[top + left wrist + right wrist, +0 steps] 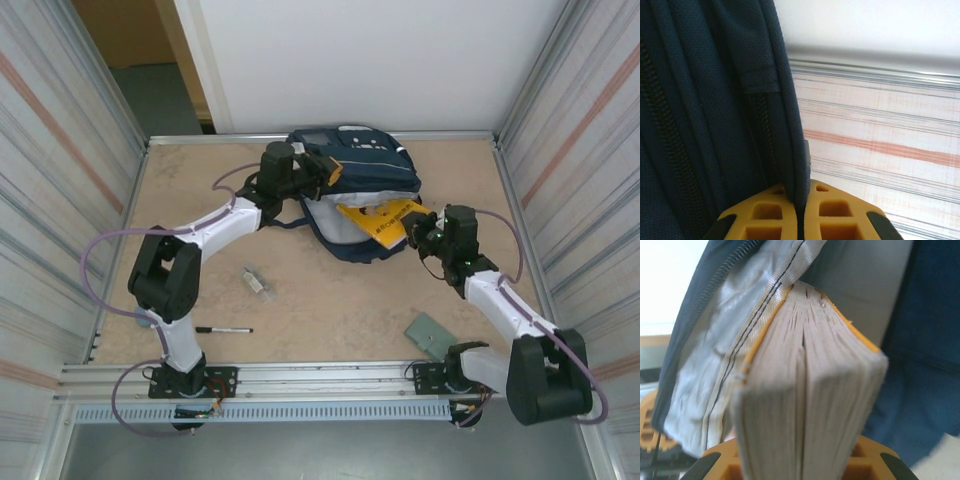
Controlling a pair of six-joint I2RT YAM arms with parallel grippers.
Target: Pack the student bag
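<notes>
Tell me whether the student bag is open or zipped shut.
Open. The student bag gapes, pale lining showing; the yellow book pokes partway into its mouth.

The counter (340,310) has a pale beige surface with a soft marbled pattern. A thin metal frame (320,136) runs along its far edge. On the left stands a side panel (50,150), and on the right a second panel (590,120). Both are light grey with many fine lines and a faded reddish stripe. Behind the counter rises a plain white wall (370,60). Beside this wall, at the far left, I see a grey floor (150,95) and a brown surface (115,25). Along the near edge lie aluminium rails (320,375) and a perforated grey strip (330,411). The light is bright and even, and the shadows are soft.
</notes>
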